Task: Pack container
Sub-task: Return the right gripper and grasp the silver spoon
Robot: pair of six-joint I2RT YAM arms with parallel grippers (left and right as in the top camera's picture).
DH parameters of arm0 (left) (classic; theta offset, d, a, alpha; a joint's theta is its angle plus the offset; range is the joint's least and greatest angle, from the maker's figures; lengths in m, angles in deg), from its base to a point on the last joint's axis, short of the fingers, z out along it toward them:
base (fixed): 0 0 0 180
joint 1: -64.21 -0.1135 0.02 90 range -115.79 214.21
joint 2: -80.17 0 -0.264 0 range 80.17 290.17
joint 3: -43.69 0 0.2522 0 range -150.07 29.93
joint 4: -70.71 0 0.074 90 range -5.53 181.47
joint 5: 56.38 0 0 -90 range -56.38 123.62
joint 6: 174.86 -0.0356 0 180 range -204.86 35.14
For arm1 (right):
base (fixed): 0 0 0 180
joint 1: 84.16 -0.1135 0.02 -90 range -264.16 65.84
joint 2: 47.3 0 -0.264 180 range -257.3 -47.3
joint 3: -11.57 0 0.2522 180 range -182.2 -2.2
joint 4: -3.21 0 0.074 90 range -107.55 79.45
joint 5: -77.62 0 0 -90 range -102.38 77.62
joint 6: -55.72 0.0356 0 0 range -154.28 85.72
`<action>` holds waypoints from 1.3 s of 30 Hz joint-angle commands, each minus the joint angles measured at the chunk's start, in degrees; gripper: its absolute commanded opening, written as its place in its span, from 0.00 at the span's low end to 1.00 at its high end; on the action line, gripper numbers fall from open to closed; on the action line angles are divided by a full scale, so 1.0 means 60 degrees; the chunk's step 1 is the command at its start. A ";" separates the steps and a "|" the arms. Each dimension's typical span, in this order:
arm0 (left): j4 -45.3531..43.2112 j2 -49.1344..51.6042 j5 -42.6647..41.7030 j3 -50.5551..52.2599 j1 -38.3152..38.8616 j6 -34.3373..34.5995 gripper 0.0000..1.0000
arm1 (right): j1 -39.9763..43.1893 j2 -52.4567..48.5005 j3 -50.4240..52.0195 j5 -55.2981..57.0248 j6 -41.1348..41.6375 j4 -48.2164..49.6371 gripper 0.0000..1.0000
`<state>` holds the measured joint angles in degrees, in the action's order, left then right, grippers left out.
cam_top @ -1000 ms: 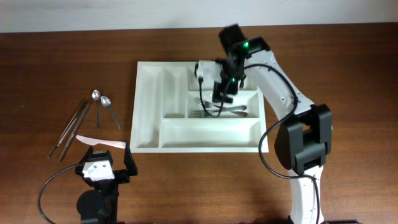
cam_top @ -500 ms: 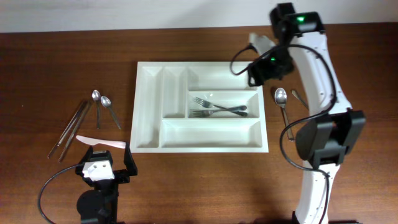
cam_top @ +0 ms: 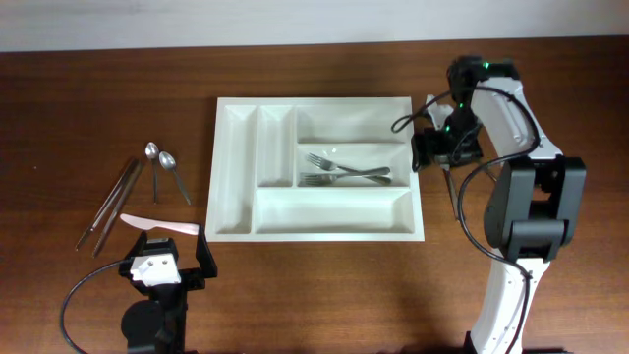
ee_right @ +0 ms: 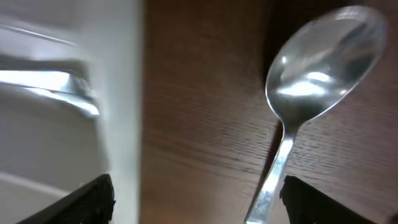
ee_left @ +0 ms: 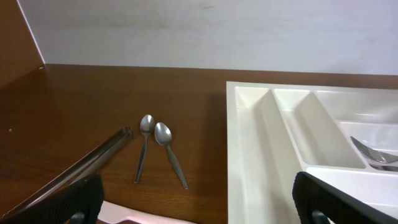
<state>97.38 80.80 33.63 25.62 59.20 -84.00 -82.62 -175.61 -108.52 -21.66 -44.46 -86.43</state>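
**Overhead view.** The container (cam_top: 314, 101) is lying flat mid-table, long side toward you. Two forks (cam_top: 344, 173) are resting in its middle long compartment; the other compartments are showing bare. The right gripper (cam_top: 438, 151) is hovering just beside the container's right rim, over a spoon (cam_top: 455, 195) of which only the handle is showing. The left gripper (cam_top: 163, 262) is held raised at the near edge, well apart from the container. Left of the container, two small spoons (cam_top: 163, 167), a pair of long metal utensils (cam_top: 108, 202) and a pale knife (cam_top: 157, 225) are lying loose on the table (cam_top: 79, 98).

**Left wrist view.** The left gripper's fingers (ee_left: 84, 196) are standing wide apart with nothing between them. The camera is facing the small spoons and the container's left wall.

**Right wrist view.** The spoon's bowl is lying face up on the wood, just right of the container's white wall. The fingers (ee_right: 93, 198) are spread wide at the frame's lower corners and are holding nothing.

**Step in hand, as a judgement.** You are lining up to pick the right-hand spoon. The next move is calling for centring the jaws over the thin handle, lowering to the wood, closing, then carrying it into a free compartment.
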 commanded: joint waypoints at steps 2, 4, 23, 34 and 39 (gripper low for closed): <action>-0.0007 -0.0055 0.0033 0.0062 -0.0066 -0.0149 0.99 | 0.0437 0.0080 0.0444 0.0149 0.0361 0.0393 0.86; -0.0007 -0.0055 0.0033 0.0062 -0.0066 -0.0149 0.99 | 0.0554 0.0084 0.0433 0.0142 0.0357 0.0430 0.86; -0.0007 -0.0055 0.0033 0.0062 -0.0066 -0.0149 0.99 | 0.0648 0.0091 0.0444 0.0739 0.0357 0.1133 0.73; -0.0007 -0.0055 0.0033 0.0062 -0.0066 -0.0149 0.99 | 0.0630 0.0087 0.1406 0.0852 0.0357 0.1770 0.68; -0.0011 -0.0055 0.0033 0.0062 -0.0066 -0.0149 0.99 | 0.0630 0.0087 0.1508 0.1049 0.0514 0.1836 0.54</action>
<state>97.38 80.80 33.61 25.62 59.20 -84.00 -78.66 -175.41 -99.82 -17.26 -42.77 -75.76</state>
